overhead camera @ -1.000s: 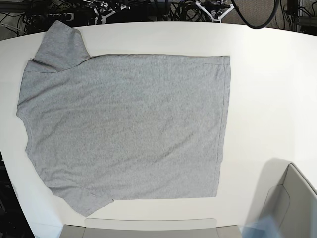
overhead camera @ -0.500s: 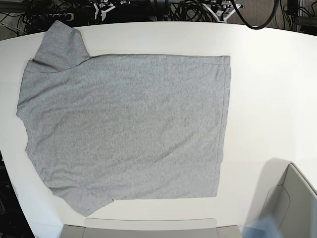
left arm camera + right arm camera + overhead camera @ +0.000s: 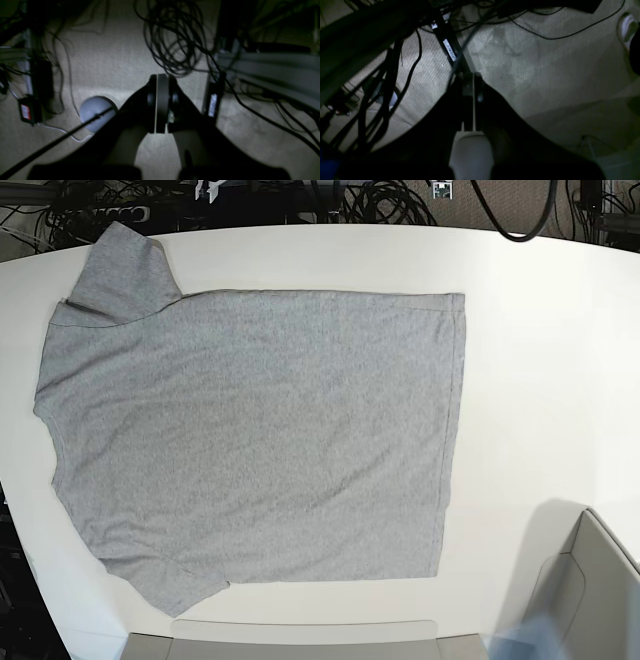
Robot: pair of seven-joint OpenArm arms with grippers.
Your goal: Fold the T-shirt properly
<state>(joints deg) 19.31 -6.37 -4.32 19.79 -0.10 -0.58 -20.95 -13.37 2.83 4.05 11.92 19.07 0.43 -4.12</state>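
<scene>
The heather-grey T-shirt (image 3: 260,430) lies spread flat on the white table (image 3: 540,350), plain side up, with its collar end at the left and its hem at the right. One sleeve points to the far left corner, the other to the near left. Both arms are off the table beyond its far edge. In the left wrist view my left gripper (image 3: 157,80) hangs over carpet, fingers pressed together with nothing in them. Seen from the right wrist, my right gripper (image 3: 473,80) is likewise shut and holds nothing. Neither touches the T-shirt.
A grey box (image 3: 590,580) stands at the near right corner of the table, and a grey strip (image 3: 300,635) runs along the near edge. Tangled black cables (image 3: 175,37) and metal frame parts lie on the floor behind the table.
The white arm tips at the table's far edge have drawn back almost out of the base view. The T-shirt has not moved.
</scene>
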